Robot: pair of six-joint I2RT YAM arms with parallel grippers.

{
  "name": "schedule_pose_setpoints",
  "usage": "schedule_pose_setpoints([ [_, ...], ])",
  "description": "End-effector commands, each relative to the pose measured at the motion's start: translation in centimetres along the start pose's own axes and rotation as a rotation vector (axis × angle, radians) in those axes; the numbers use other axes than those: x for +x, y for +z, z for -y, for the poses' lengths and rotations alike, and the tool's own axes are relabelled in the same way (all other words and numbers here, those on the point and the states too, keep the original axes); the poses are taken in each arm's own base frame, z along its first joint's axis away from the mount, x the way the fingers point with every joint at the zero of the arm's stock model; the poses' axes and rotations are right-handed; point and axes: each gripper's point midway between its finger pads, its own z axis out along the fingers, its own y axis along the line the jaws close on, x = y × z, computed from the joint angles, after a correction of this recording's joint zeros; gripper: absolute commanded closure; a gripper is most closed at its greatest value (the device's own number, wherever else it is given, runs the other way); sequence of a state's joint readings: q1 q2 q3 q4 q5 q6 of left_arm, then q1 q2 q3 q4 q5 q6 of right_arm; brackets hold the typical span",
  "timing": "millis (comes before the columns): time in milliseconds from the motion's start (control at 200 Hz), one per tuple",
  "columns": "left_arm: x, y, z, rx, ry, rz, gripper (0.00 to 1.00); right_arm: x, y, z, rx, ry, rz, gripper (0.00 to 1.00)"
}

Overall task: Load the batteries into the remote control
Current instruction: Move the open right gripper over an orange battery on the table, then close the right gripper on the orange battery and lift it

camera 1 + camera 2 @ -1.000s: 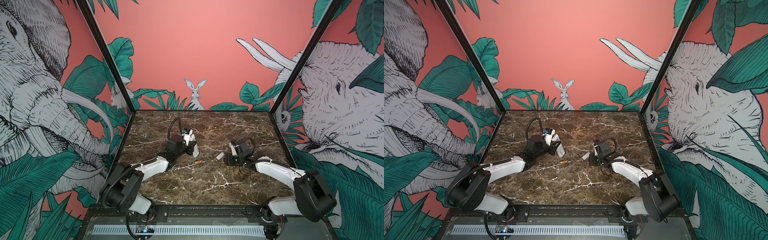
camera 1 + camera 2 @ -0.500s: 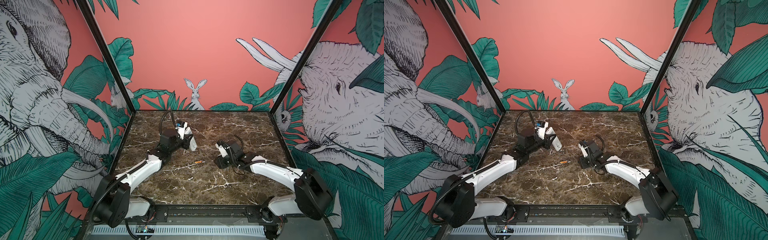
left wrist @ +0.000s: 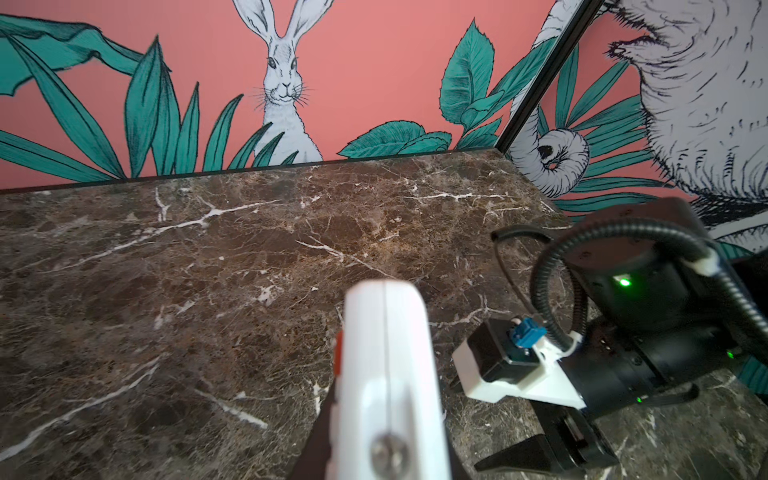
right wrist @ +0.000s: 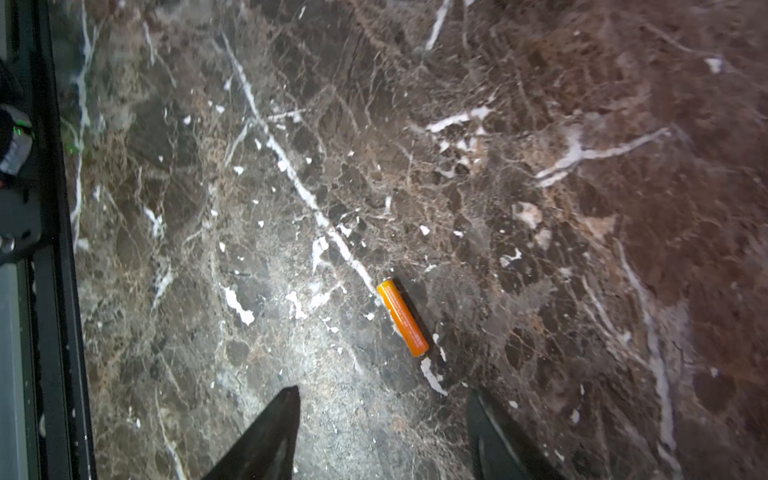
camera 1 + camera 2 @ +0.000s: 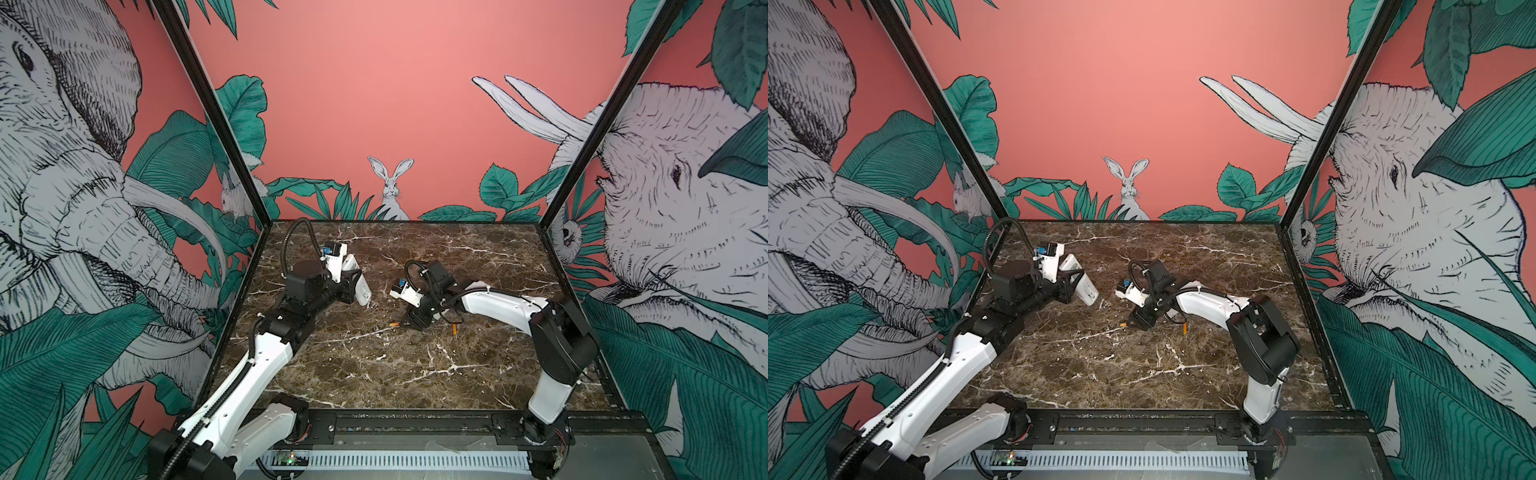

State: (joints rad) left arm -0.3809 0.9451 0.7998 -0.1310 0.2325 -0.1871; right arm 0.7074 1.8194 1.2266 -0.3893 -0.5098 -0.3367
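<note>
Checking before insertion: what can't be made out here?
- Remote compartment: edge-on and blurred in the left wrist view, too small in both top views.
- Rightmost battery: tiny in both top views, outside the right wrist view.
- Left gripper: fingers mostly hidden by the remote in the left wrist view.

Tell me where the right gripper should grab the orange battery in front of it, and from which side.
Take the battery at its middle, across the thin barrel, coming straight down: it lies flat on the table. The right gripper probably needs a slight turn so its open jaws square with it.
</note>
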Motion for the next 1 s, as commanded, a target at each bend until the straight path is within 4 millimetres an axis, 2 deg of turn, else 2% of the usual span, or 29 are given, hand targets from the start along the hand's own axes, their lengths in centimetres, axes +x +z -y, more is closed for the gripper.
schedule_pose_setpoints([
  [0,-0.1,-1.4,0.7,0.029,0.041,-0.006,0.85,1.6,0.9,-1.4,-0.087,-0.131,-0.108,0.37],
  [45,-0.5,-1.8,1.0,0.046,0.047,0.008,0.85,2.4,1.4,-1.5,-0.097,-0.145,-0.141,0.37],
  [60,-0.5,-1.8,1.2,0.051,0.050,0.010,0.85,1.5,1.3,-1.1,-0.086,-0.160,-0.126,0.37],
  [105,-0.8,-2.1,1.4,0.063,0.055,0.020,0.85,1.5,1.8,-0.8,-0.079,-0.175,-0.140,0.38],
  [335,-1.0,-2.8,1.5,0.058,0.068,0.044,0.85,3.3,4.4,0.4,-0.030,-0.242,-0.272,0.42],
  [490,-1.1,-2.9,1.5,0.061,0.070,0.052,0.85,3.7,5.2,1.4,0.017,-0.246,-0.304,0.44],
  [640,-1.1,-3.0,1.5,0.058,0.071,0.061,0.85,3.6,5.4,1.5,0.024,-0.252,-0.299,0.46],
  [995,-1.1,-2.8,1.4,0.057,0.067,0.063,0.85,3.8,5.8,1.0,0.041,-0.292,-0.316,0.66],
])
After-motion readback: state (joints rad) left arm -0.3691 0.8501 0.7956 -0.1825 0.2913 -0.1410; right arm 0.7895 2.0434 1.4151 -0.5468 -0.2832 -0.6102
